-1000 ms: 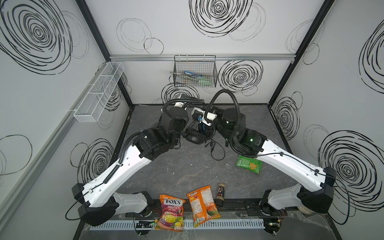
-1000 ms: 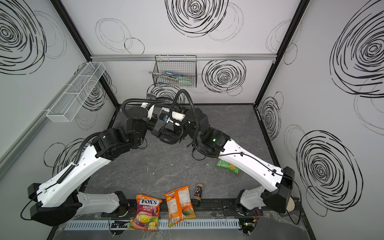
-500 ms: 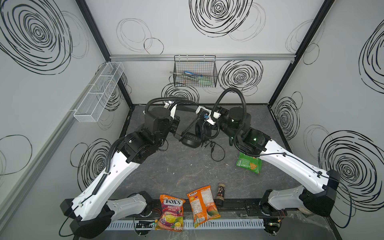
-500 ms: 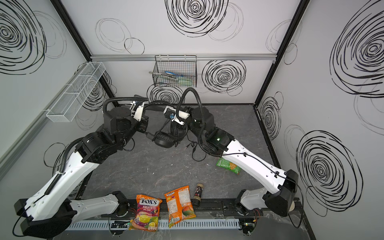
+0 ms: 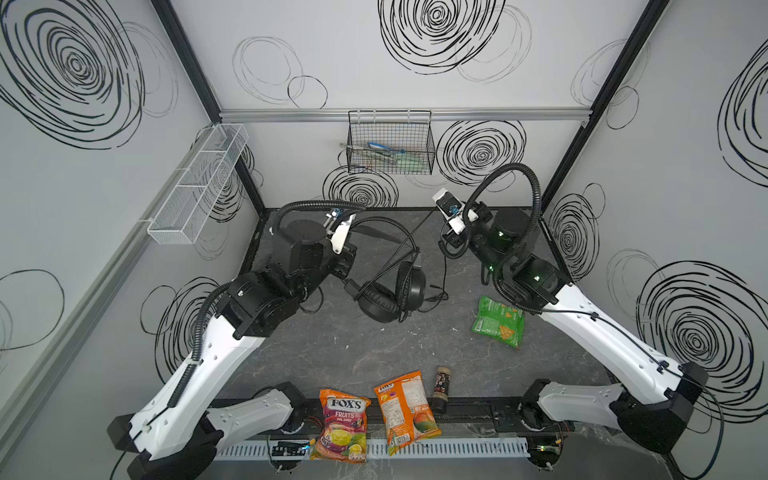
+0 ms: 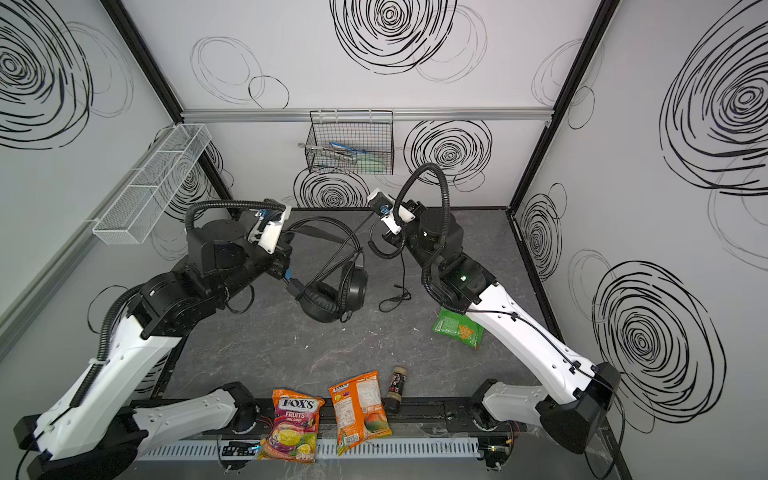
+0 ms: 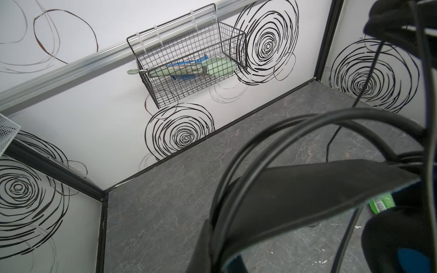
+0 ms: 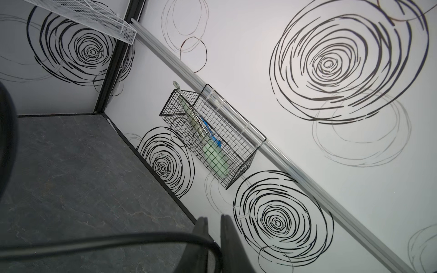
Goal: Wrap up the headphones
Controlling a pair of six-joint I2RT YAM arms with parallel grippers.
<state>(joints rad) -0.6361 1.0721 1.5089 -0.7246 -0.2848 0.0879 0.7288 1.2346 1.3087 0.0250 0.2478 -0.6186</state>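
Left pincer (image 5: 347, 274) seemingly clamps headphones (image 5: 376, 301); green packet (image 5: 496, 322) near cable (image 5: 443, 278).

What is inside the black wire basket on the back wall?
A pale green long-handled tool lies in the black wire basket; a blue item is partly covered by it.

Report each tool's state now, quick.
Left tool: closed, holding the large black over-ear headphones.
Right tool: jaws nearly together, the headphones' thin black cable running past; whether it grips cannot be told.
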